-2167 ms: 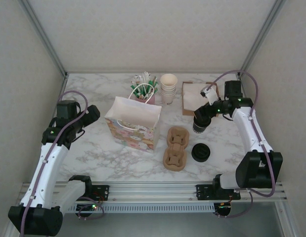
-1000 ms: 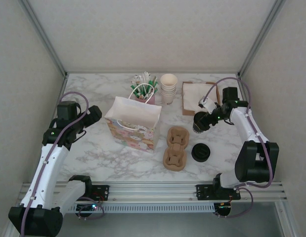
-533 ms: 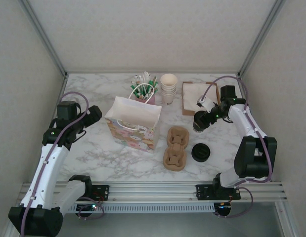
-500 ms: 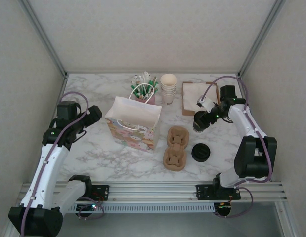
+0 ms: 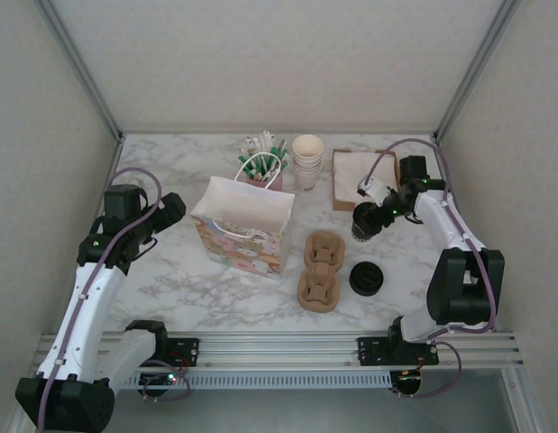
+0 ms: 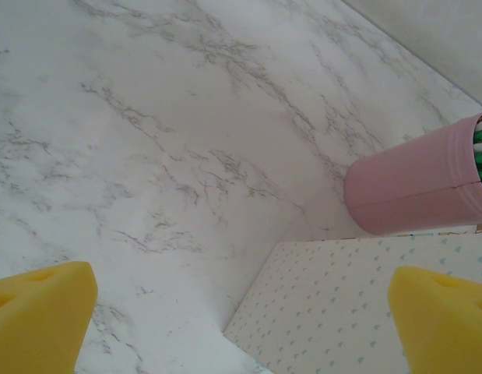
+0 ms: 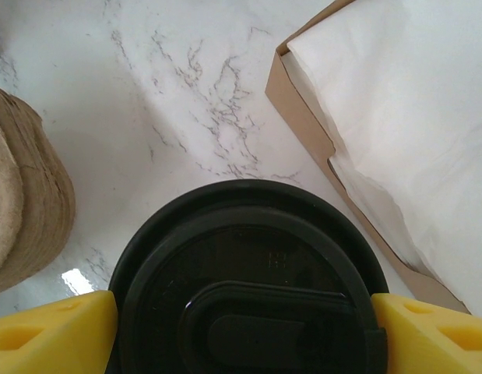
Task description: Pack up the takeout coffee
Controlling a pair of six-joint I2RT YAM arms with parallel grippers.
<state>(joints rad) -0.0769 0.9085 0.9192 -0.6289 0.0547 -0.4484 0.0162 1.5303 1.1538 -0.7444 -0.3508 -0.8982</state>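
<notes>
R gripper [image 7: 241, 331] is clamping the coffee [image 7: 248, 265] at lid lvl, yellow pads [image 7: 54, 327] pressing both sides of the black lid. Coffee is standing upright on table [image 5: 170, 271], btwn napkin box [image 5: 351, 171] and carrier [image 5: 320, 269], right of bag [image 5: 242, 225]. L gripper [image 6: 241, 327] is hanging spread wide w/ nothing btwn its fingers, over table by bag's left side.

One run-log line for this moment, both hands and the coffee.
left hand: open, beside bag | right hand: closed on coffee cup at lid | coffee cup: on table, not in bag
</notes>
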